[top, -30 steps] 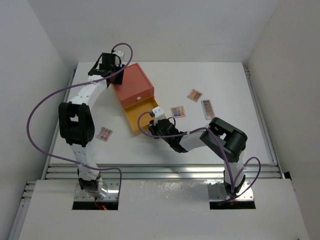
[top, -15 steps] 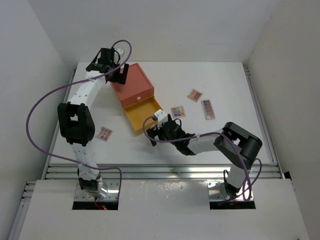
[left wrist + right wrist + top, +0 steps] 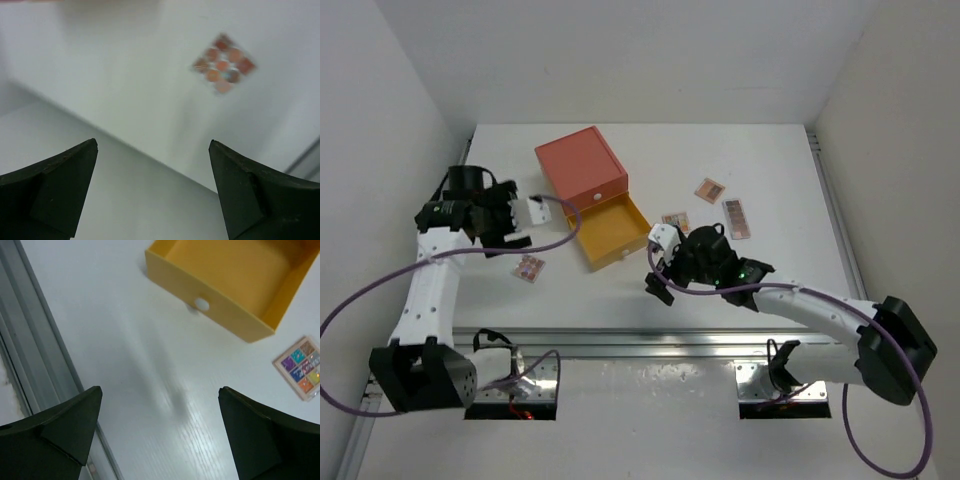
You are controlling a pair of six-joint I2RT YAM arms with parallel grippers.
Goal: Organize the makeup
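The makeup in view is flat palettes on the white table. A pink-brown palette (image 3: 529,268) (image 3: 223,63) lies at the left, just ahead of my open, empty left gripper (image 3: 520,232) (image 3: 153,142). A multicoloured palette (image 3: 675,220) (image 3: 300,367) lies right of the yellow drawer (image 3: 610,230) (image 3: 225,290), partly hidden by my right arm. Two more palettes (image 3: 710,189) (image 3: 736,218) lie further right. My right gripper (image 3: 655,270) (image 3: 160,390) hangs open and empty in front of the drawer, which is pulled out and looks bare inside.
The orange-red box (image 3: 582,165) stands at the back left, the drawer sticking out of it toward the near side. An aluminium rail (image 3: 640,340) (image 3: 30,340) runs along the near table edge. Walls close in the left, right and back.
Both grippers opened. The left arm swung from behind the box to the near left, by the pink-brown palette. The right gripper drew back from the drawer front toward the near edge.
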